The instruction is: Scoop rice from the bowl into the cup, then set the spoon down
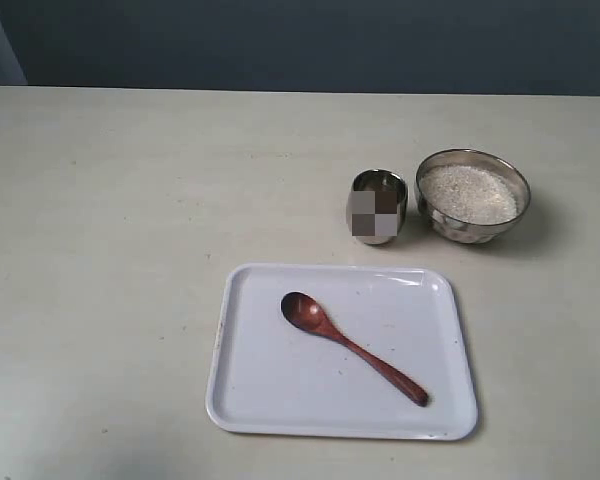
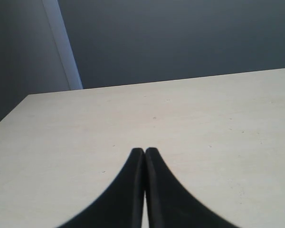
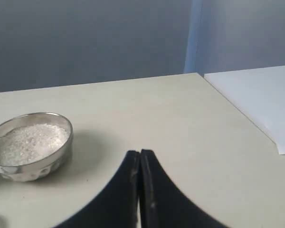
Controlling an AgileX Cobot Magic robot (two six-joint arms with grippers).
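Observation:
The dark reddish-brown wooden spoon [image 1: 352,346] lies diagonally on a white tray [image 1: 260,400], head toward the back left. Behind the tray stands the small steel cup [image 1: 379,205], and to its right the steel bowl [image 1: 473,195] holds a pale heap of rice [image 1: 469,192]. The bowl [image 3: 32,145] and the rice [image 3: 28,140] in it also show in the right wrist view, off to one side of my right gripper [image 3: 140,153], which is shut and holds nothing. My left gripper [image 2: 144,151] is shut over bare table. Neither gripper appears in the exterior view.
The beige table [image 1: 110,250] spreads around the tray. A dark wall [image 1: 310,40] rises behind the table's far edge. In the right wrist view a white sheet [image 3: 261,102] lies past the table's side edge.

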